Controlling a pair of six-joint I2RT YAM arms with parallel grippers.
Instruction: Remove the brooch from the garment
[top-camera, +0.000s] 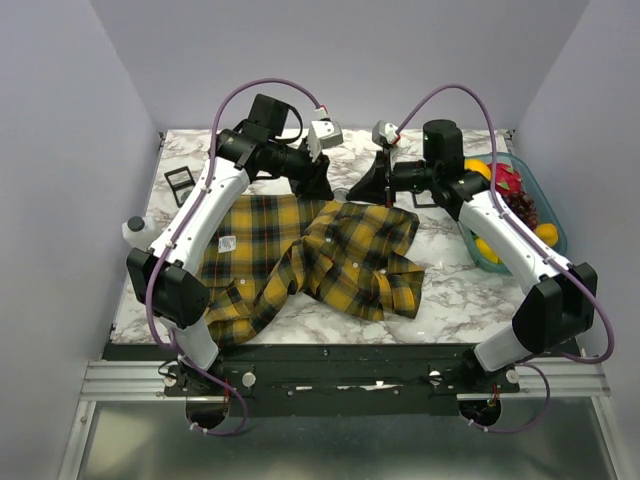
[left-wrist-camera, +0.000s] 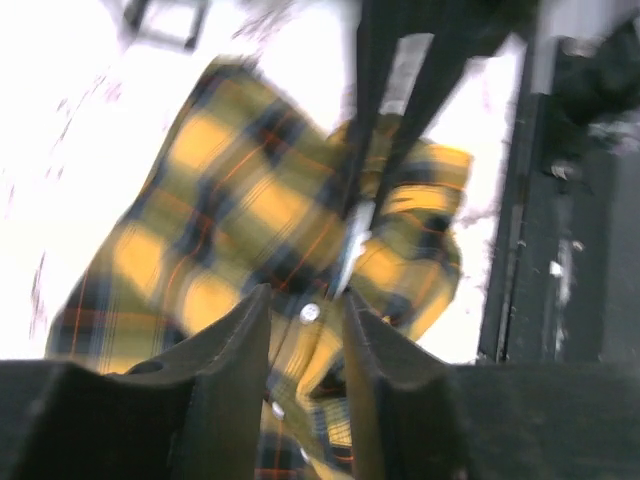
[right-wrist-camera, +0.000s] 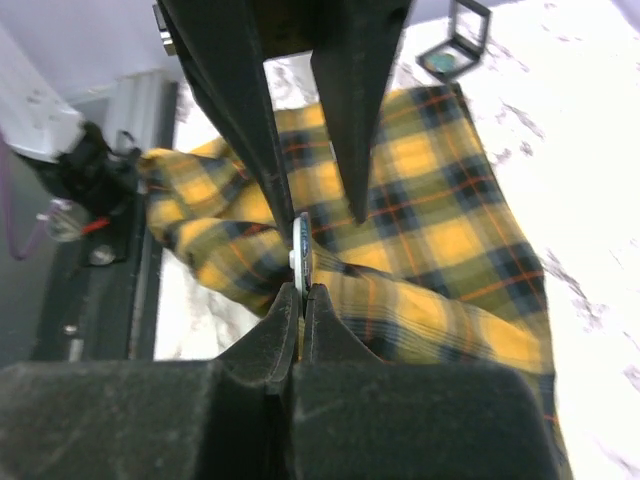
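Note:
The yellow and navy plaid garment lies crumpled across the middle of the marble table. Both grippers meet at its far edge. In the right wrist view my right gripper is shut on the brooch, a thin disc seen edge-on that stands just above the cloth. My left gripper hangs open over the shirt, with a white button showing in the gap. Its two dark fingers come down from the top of the right wrist view, either side of the brooch.
A black square frame lies at the back left of the table, also seen as the frame beyond the shirt. A teal basket of fruit stands at the right edge. A white bottle stands at the left edge.

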